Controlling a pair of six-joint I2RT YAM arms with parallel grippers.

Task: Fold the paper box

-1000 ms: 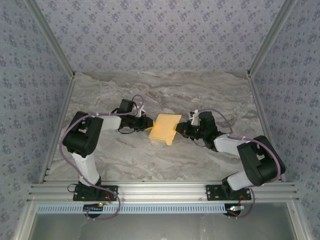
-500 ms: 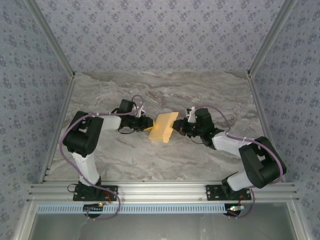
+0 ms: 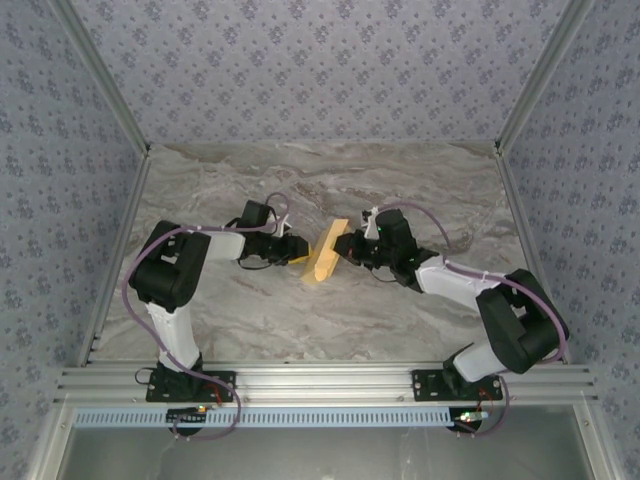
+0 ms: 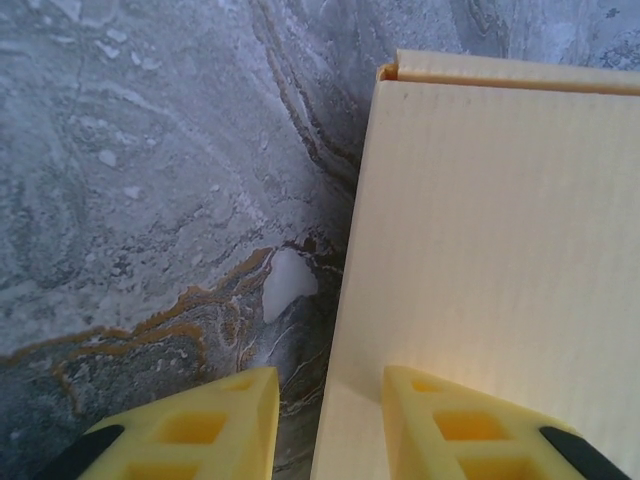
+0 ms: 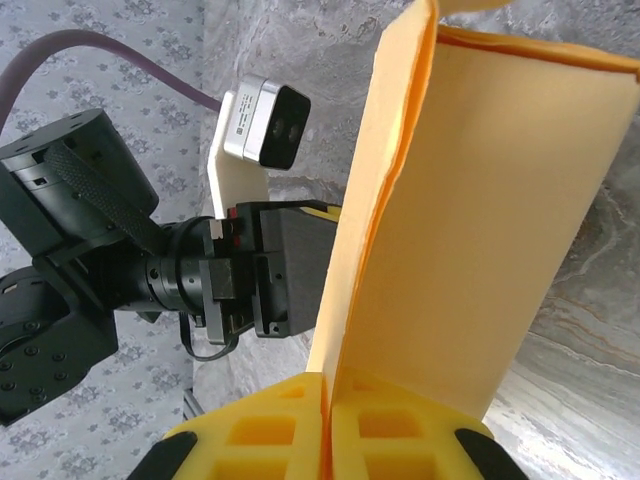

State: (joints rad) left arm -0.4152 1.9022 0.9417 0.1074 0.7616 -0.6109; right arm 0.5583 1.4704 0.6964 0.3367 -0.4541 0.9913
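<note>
Paper box (image 3: 325,252) at the middle of the marble tabletop (image 3: 250,310), between the two arms. Compared with a second ago, when it lay nearly flat and showed a broad yellow face to the overhead camera, the paper box is now tipped up on its long edge and appears from above as a narrow slanted strip. The right fingers (image 3: 348,250) have swung in toward the centre, carrying the raised side with them. In the right wrist view the right fingers (image 5: 260,430) are clenched on the lower edge of the card, from which two panels rise and part slightly in a narrow V. The left fingers (image 3: 295,252) have meanwhile spread. In the left wrist view they (image 4: 200,425) stand apart and released, one over the bare tabletop (image 4: 120,150) and one over the ribbed card (image 4: 500,220), whose edge lies between them. This suggests that a wall is being stood up while the left side lets go, so the folding is under way but far from complete. No closed box is formed yet, and nothing is visible between its panels.
</note>
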